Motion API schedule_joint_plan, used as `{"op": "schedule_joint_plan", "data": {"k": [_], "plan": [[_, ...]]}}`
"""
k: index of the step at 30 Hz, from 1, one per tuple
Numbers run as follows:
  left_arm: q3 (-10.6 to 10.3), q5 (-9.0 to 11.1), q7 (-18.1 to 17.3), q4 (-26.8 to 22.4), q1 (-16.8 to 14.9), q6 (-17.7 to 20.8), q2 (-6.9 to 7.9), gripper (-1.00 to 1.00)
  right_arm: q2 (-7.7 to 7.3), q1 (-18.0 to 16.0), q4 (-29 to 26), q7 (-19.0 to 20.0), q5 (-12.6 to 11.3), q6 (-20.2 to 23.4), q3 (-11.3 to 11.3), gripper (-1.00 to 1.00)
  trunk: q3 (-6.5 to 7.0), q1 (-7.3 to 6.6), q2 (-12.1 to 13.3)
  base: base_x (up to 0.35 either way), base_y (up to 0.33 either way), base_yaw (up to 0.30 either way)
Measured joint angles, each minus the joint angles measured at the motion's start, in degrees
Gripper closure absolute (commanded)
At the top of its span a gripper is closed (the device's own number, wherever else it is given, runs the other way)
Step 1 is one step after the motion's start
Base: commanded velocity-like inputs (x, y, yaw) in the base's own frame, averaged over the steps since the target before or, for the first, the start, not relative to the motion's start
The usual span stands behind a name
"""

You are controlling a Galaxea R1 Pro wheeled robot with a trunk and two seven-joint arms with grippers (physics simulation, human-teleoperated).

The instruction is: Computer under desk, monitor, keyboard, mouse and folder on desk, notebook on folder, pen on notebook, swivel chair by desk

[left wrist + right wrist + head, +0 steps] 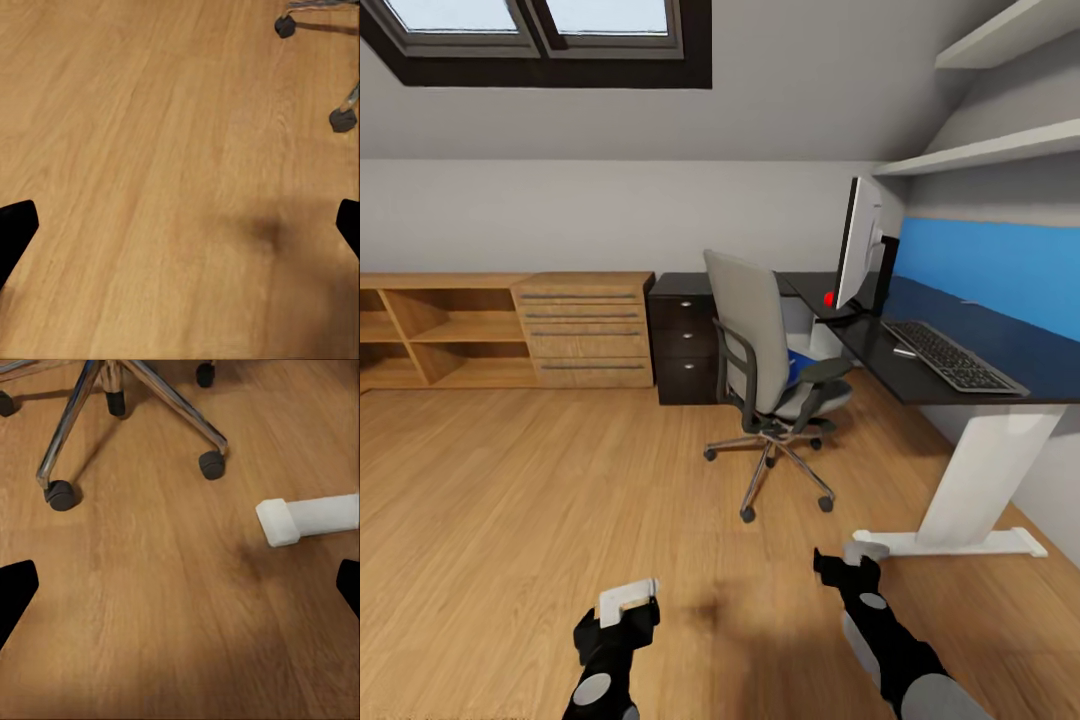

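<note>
Blue shows on the seat of the swivel chair (pixel 765 350), centre of the head view: the folder (pixel 796 366), mostly hidden behind the chair back and armrest. I stand on the wooden floor (pixel 510 480), well apart from it.

My left gripper (pixel 628 598) hangs low in the lower left of the head view; my right gripper (pixel 850 565) in the lower right, near the white foot of the desk (pixel 960 380). Both are spread wide and carry nothing: in each wrist view the dark fingertips (pixel 15 229) sit at opposite edges over bare floor.

On the desk, at right of the frame: the monitor (pixel 858 245) upright, the keyboard (pixel 950 357) beside it. A small pale item lies by the keyboard's left side; too small to identify. Mouse, notebook and pen not identified.

Handling judgement: the folder should be light, flat and fairly stiff, with a smooth cover liable to slip. Best taken by a free edge overhanging or near the seat front, pinched across its thickness. The chair rolls on castors (pixel 60 496), so a push against it may shift it.
</note>
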Motion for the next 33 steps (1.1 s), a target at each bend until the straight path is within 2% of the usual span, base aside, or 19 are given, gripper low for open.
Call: {"op": "schedule_joint_plan", "data": {"k": [1, 3, 5, 8, 16, 17, 22, 26, 27, 28, 31, 32, 33], "plan": [[-0.02, 0.06, 0.00, -0.11, 0.01, 0.07, 0.00, -1.00, -0.01, -0.20, 0.11, -0.02, -0.05, 0.02, -0.02, -1.00, -0.19, 0.22, -0.40, 0.000, 0.000, 0.000], [-1.15, 2.30, -0.01, -4.24, 0.03, 2.53, 0.07, -1.00, -0.33, -7.50, 6.69, -0.34, -0.63, 0.45, -0.17, -1.00, -0.54, 0.66, -1.20, 0.000, 0.000, 0.000], [-1.80, 3.62, -0.02, -5.47, 0.05, 3.41, 0.32, -1.00, -1.01, -10.53, 9.65, -0.36, -1.75, 0.42, -0.73, -1.00, -0.91, 1.10, -2.01, 0.000, 0.000, 0.000], [-2.65, 4.44, -0.02, -4.78, 0.22, 3.86, 1.10, -1.00, -1.55, -12.41, 11.57, -0.31, -3.33, 0.01, -1.48, -1.00, -1.45, 1.76, -3.21, 0.000, 0.000, 0.000], [-3.65, 5.03, -0.01, -3.76, 0.39, 4.09, 2.24, -1.00, -1.82, -13.50, 12.80, -0.41, -4.50, -0.24, -1.89, -1.00, -2.89, 3.52, -6.42, 0.000, 0.000, 0.000], [-4.52, 5.10, 0.00, -3.70, 0.41, 4.08, 2.28, -1.00, -1.84, -13.56, 12.85, -0.42, -4.66, -0.28, -1.95, -1.00, -3.07, 3.74, -6.82, 0.000, 0.000, 0.000], [-6.24, 5.12, 0.07, -3.66, 0.42, 3.98, 2.38, -1.00, -1.80, -13.60, 13.11, -0.41, -4.80, -0.30, -1.95, -1.00, -3.97, 4.84, -8.83, 0.000, 0.000, 0.000], [-6.93, 5.12, 0.08, -4.29, 0.42, 4.07, 2.37, -1.00, -1.82, -13.61, 13.13, -0.29, -4.82, -0.29, -1.84, -1.00, -4.85, 4.95, -8.89, 0.000, 0.000, 0.000], [-7.18, 5.11, 0.08, -5.50, 0.41, 4.27, 2.25, -1.00, -1.81, -13.62, 13.22, -0.30, -4.78, -0.22, -1.79, -1.00, -5.07, 4.97, -8.90, 0.000, 0.000, 0.000], [-7.60, 5.08, 0.03, -8.31, 0.43, 5.55, 1.48, -1.00, -1.80, -13.64, 13.01, -0.38, -4.76, -0.15, -1.71, -1.00, -5.30, 4.99, -8.92, 0.000, 0.000, 0.000], [-7.81, 5.08, -0.02, -9.34, 0.46, 8.39, -0.17, -1.00, -1.84, -13.73, 12.42, -0.49, -4.75, 0.08, -1.71, -1.00, -5.96, 5.07, -8.96, 0.000, 0.000, 0.000], [-7.88, 5.05, -0.09, -9.68, 0.46, 10.83, -0.62, -1.00, -1.90, -13.87, 12.00, -0.58, -4.72, 0.31, -1.72, -1.00, -6.19, 5.10, -8.97, 0.000, 0.000, 0.000], [-7.92, 5.04, -0.07, -9.81, 0.47, 12.03, -0.63, -1.00, -1.96, -13.97, 11.85, -0.62, -4.71, 0.44, -1.73, -1.00, -6.41, 5.13, -8.98, 0.000, 0.000, 0.000]]}}
